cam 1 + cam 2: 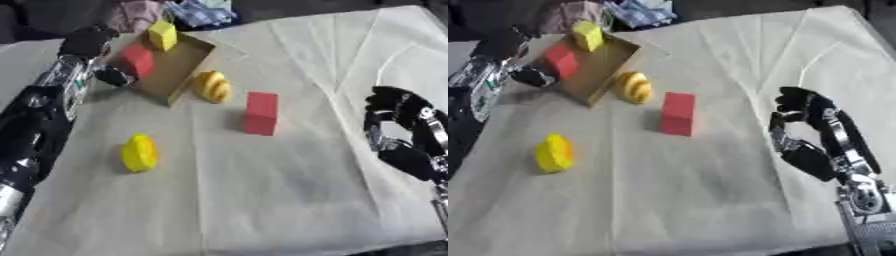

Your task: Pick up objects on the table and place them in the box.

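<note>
Left hand (pixel 87 42) up at the box (pixel 179 70), fingers not clear enough to tell whether curled or straight; a red block (pixel 138 60) just beside it inside the box, likely freshly set there, with a yellow block (pixel 162 35) beyond at the far end. Right hand (pixel 807 125) idle and curled on nothing, well away from the box.

Left on the cloth (pixel 289 200): one red block (pixel 261 113) between the hands, one striped yellow piece (pixel 213 86) touching the box wall, one yellow lump (pixel 139 153) nearer the left arm. Two boxed, three to go.
</note>
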